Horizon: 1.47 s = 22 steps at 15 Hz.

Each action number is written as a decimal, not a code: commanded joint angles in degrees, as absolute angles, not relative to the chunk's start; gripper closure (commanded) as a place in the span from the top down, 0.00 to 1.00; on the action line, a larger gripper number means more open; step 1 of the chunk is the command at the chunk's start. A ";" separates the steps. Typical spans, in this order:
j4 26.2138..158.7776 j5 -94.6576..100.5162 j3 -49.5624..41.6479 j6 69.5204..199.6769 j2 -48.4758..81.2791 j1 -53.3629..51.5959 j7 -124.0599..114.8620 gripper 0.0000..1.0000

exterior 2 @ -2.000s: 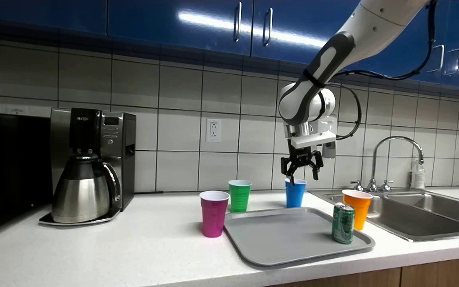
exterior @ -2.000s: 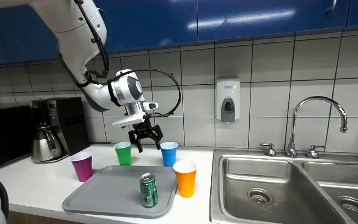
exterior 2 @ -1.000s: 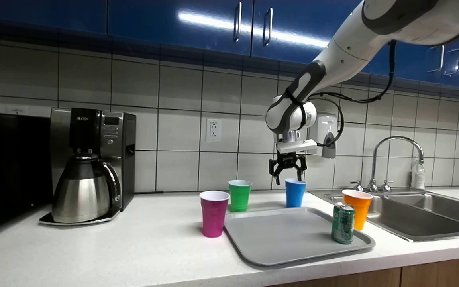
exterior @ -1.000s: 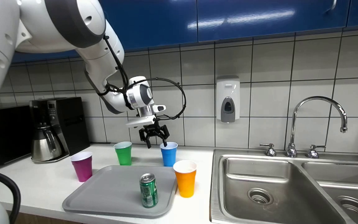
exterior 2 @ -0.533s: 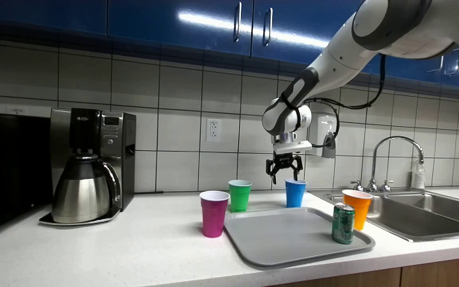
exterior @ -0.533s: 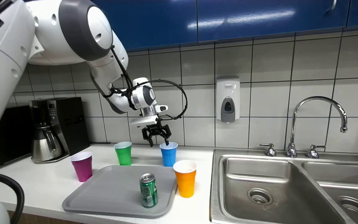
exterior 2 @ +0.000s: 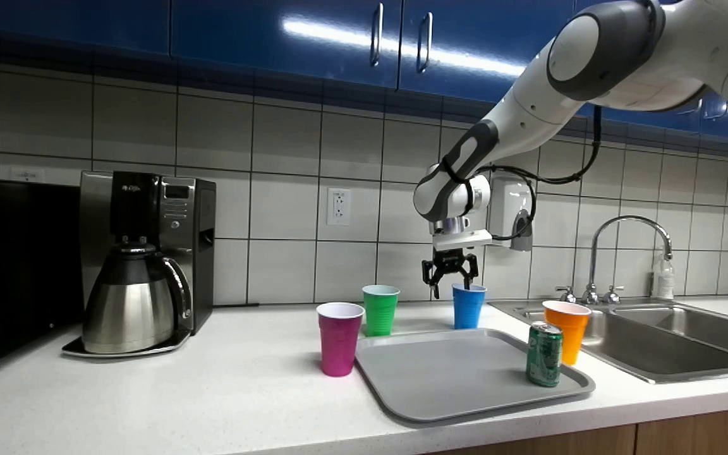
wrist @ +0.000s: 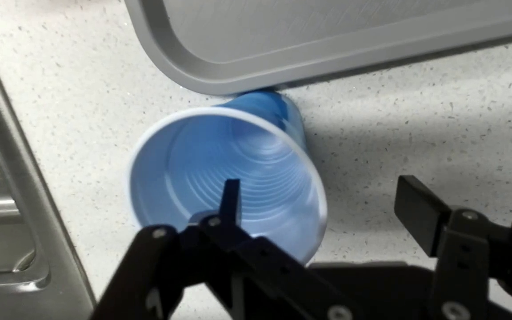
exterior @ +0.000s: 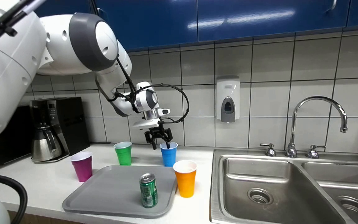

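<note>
Since the gripper (exterior 2: pixel 451 292) is spread pretty wide, the rim of the blue cup (exterior: pixel 169 157) is sort of lined up with the gap: in the wrist view one finger (wrist: pixel 230 202) is seen across the cup's mouth, and the other is hung out past the rim, over the white counter (exterior 2: pixel 149 404). Whether that first fingertip is actually dipped inside can't really be told from these angles. The cup itself is stood upright on the counter, just beside the back edge of the grey tray (exterior 2: pixel 459 376). On the tray, a green can (exterior 2: pixel 543 354) is parked upright, over toward the orange cup (exterior: pixel 185 182), with the steel sink (exterior: pixel 216 186) fitted further along. Plus a green cup (exterior: pixel 124 155) is placed behind the tray, and a purple cup (exterior: pixel 82 168) is set beside its other end.
</note>
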State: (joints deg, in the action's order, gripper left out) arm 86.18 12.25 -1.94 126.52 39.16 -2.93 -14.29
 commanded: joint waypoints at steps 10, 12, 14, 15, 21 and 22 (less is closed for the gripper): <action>82.46 10.99 -3.26 122.55 40.72 -3.36 -12.59 0.00; 82.27 10.47 -3.00 121.80 40.50 -2.95 -11.82 0.00; 82.29 10.74 -3.26 122.06 40.07 -2.95 -11.67 0.01; 82.27 10.36 -3.10 121.79 39.80 -2.70 -11.25 0.01; 85.64 10.03 -3.08 123.64 36.26 -2.39 -9.05 0.01; 86.41 10.08 -3.05 124.10 35.57 -2.37 -8.80 0.01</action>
State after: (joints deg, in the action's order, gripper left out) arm 83.48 10.85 -3.04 124.32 38.92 -2.64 -11.38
